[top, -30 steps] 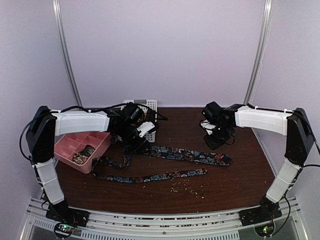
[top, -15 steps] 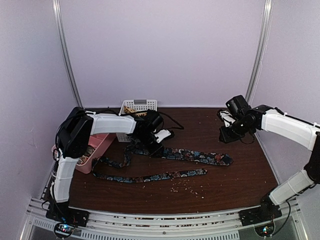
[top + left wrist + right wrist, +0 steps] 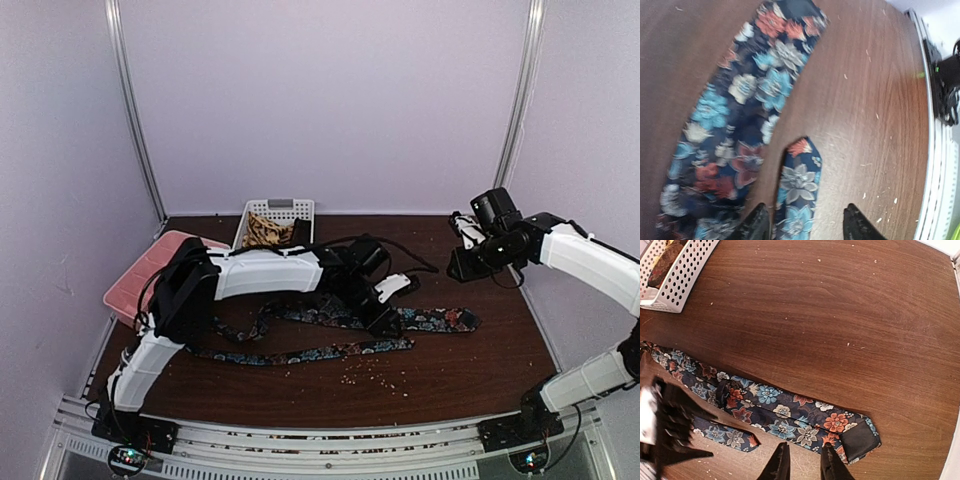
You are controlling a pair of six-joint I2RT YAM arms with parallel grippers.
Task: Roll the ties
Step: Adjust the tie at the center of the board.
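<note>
Across the middle, the floral tie (image 3: 440, 320) is lying lengthwise left to right, and the left gripper (image 3: 805, 227) is hovering over its narrow tip (image 3: 799, 175), jaws apart, empty. The right gripper (image 3: 468, 262) is hanging well off, jaws slightly parted, so left's nearer.

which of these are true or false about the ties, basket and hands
1. The floral tie lies unrolled on the table. True.
2. The right hand grips the floral tie. False: it is apart from the tie and holds nothing.
3. The basket holds a tan tie. True.
4. The left hand is over the basket. False: it is open over the floral tie's narrow end.
</note>
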